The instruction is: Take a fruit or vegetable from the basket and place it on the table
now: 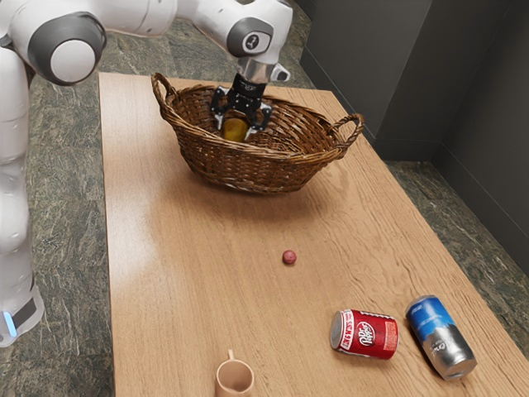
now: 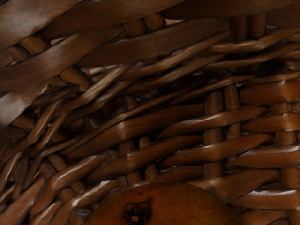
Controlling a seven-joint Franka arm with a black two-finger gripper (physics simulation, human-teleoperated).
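One fruit [image 1: 235,130], stem scar [image 2: 137,212] facing wrist camera; long axis unclear.

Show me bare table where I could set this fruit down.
The table is bare between the basket and the small red ball, and from the ball to the edge at the exterior view's left. It's crowded around the red can and blue-and-silver can, and inside the basket around the gripper.

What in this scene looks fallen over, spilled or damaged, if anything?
The red can and the blue-and-silver can lie on their sides on the table; drink cans normally stand upright. I see no spill or damage.
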